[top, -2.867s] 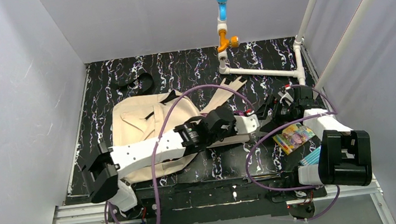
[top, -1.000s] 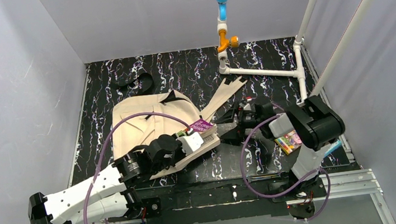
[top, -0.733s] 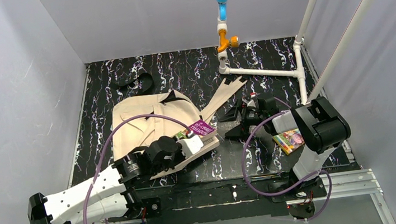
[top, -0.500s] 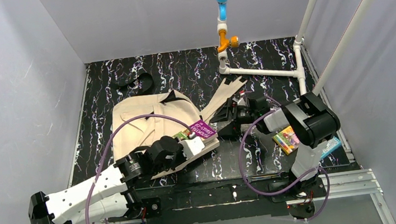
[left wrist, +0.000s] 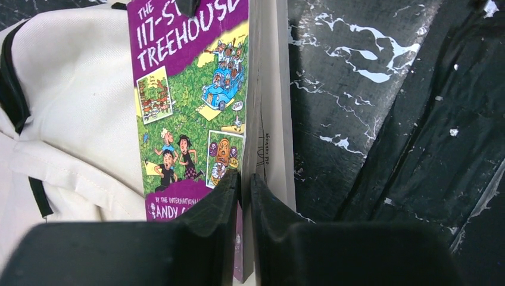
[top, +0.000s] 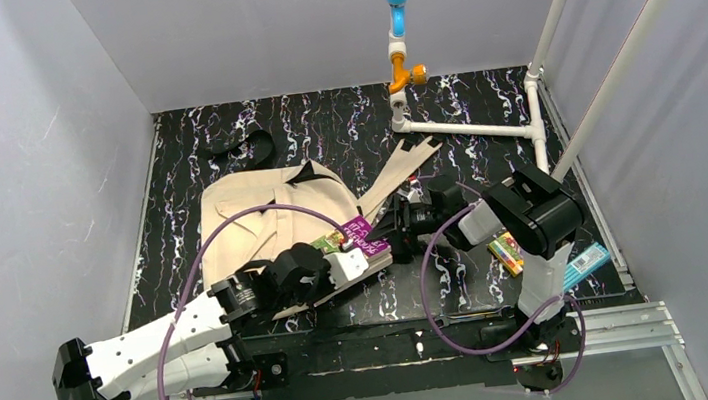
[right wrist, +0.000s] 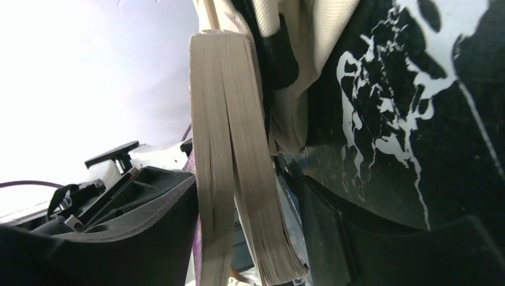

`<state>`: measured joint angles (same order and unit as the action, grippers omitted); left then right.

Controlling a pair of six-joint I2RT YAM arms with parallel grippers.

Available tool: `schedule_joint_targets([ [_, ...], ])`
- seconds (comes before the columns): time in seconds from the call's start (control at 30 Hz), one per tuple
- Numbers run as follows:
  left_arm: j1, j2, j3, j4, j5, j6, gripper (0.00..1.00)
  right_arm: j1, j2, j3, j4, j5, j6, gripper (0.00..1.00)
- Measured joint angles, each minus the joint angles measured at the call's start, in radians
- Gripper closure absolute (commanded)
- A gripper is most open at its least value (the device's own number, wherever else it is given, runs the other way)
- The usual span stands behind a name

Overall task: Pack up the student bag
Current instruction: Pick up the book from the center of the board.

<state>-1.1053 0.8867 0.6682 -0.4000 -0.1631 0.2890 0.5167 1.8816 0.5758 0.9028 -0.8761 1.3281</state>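
Note:
The beige student bag lies flat on the black marbled table, and its fabric fills the left of the left wrist view. My left gripper is shut on the cover of a purple and green Treehouse book, pinching it at the open edge. It holds the book over the bag's right edge. My right gripper is open, its jaws either side of the book's fanned page block. I cannot tell whether its fingers touch the pages. Beige fabric shows behind the book.
The bag's straps trail towards a white pipe frame at the back right. A colourful book and a blue item lie at the right. A black strap lies behind the bag. Grey walls enclose the table.
My right gripper has moved left from the colourful books to the purple book's free edge. My left arm has pulled back with the purple book and now moves it slowly.

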Motion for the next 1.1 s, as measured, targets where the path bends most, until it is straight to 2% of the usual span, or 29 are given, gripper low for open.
schedule_joint_targets([
  [0.1,0.0,0.003,0.0,-0.009,0.029,-0.005,0.68,0.0,-0.02,-0.01,-0.017,-0.018,-0.01,0.45],
  [0.2,0.0,0.005,0.0,-0.019,0.059,-0.02,0.52,0.001,-0.057,-0.009,-0.03,-0.029,-0.034,0.64],
  [0.27,0.0,0.006,0.002,-0.025,0.078,-0.035,0.43,0.003,-0.072,-0.005,-0.035,-0.035,-0.044,0.73],
  [0.37,0.0,0.008,0.021,-0.036,0.094,-0.071,0.32,0.005,-0.075,0.003,-0.04,-0.04,-0.053,0.84],
  [0.43,0.0,0.007,0.043,-0.037,0.092,-0.099,0.25,0.005,-0.077,0.003,-0.042,-0.04,-0.056,0.98],
  [0.57,0.0,0.004,0.09,-0.036,0.034,-0.159,0.17,0.006,-0.09,0.003,-0.064,-0.041,-0.072,0.99],
  [0.7,0.002,-0.006,0.125,-0.032,-0.082,-0.227,0.14,0.008,-0.125,0.004,-0.117,-0.041,-0.1,0.99],
  [0.77,0.004,-0.008,0.142,-0.031,-0.14,-0.27,0.13,0.008,-0.175,0.018,-0.228,-0.028,-0.161,0.99],
  [0.93,0.007,-0.006,0.208,-0.027,-0.274,-0.377,0.09,0.009,-0.352,0.146,-0.65,0.092,-0.406,0.99],
  [1.1,0.025,0.014,0.267,-0.027,-0.377,-0.476,0.06,-0.069,-0.512,0.173,-0.876,0.158,-0.515,0.99],
])
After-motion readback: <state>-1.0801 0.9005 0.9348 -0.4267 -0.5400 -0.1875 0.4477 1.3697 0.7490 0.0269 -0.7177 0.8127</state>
